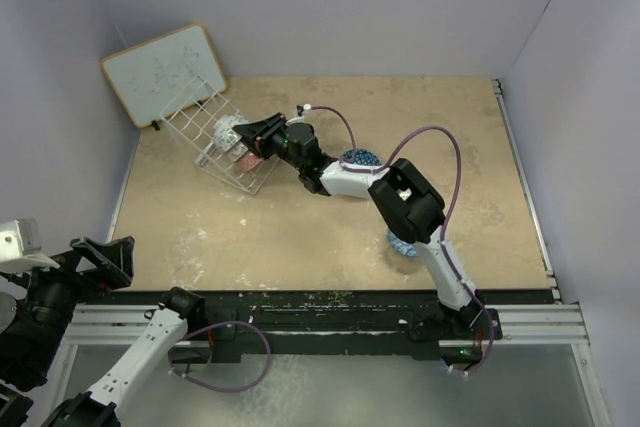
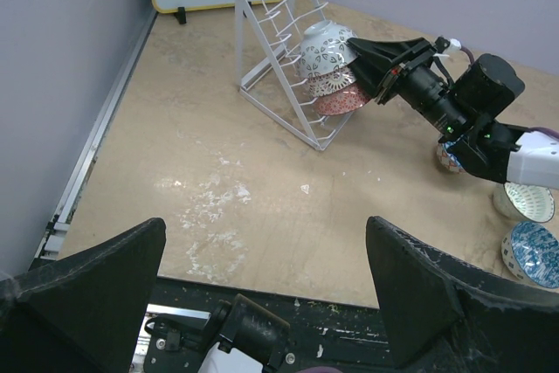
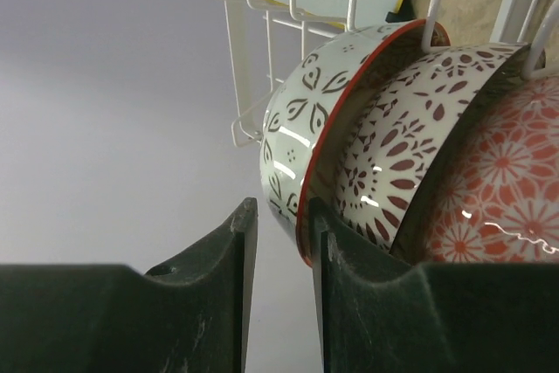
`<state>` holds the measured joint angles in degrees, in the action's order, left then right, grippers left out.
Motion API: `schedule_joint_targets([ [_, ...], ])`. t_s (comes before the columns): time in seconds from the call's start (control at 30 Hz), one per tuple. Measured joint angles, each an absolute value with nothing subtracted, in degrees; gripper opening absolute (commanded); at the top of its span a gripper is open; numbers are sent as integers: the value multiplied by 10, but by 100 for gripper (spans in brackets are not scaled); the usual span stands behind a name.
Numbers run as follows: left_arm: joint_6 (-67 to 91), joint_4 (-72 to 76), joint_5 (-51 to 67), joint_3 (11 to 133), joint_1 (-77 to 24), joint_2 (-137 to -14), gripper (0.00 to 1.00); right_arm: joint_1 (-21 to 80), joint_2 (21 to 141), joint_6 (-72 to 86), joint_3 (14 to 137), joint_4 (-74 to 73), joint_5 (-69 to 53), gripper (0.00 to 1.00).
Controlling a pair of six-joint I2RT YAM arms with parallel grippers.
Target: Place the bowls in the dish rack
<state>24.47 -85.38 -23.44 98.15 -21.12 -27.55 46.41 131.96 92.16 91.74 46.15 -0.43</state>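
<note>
The white wire dish rack (image 1: 205, 122) (image 2: 262, 50) stands tilted at the back left and holds three bowls nested on edge. Outermost is a cream-white bowl (image 3: 297, 111) (image 2: 325, 45) with a red rim, then a cream bowl (image 3: 402, 128) with a dark red pattern, then a red bowl (image 3: 507, 189) (image 2: 341, 102). My right gripper (image 3: 284, 207) (image 1: 243, 137) is at the rack, its jaws slightly parted astride the outer bowl's rim, with a gap showing on the left. My left gripper (image 2: 265, 224) hangs wide open and empty over the table's near edge.
Loose bowls lie on the table: a blue one (image 1: 358, 158) behind the right arm, another blue one (image 2: 531, 253), and a pale one (image 2: 527, 201). A wood-framed whiteboard (image 1: 163, 72) leans behind the rack. Purple walls enclose the table.
</note>
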Motion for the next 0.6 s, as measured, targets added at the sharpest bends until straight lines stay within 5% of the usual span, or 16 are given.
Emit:
schedule_joint_targets([
  [0.6, 245, -850, -234, 974, -211, -274, 99, 462, 1209, 900, 773, 436, 1, 34],
])
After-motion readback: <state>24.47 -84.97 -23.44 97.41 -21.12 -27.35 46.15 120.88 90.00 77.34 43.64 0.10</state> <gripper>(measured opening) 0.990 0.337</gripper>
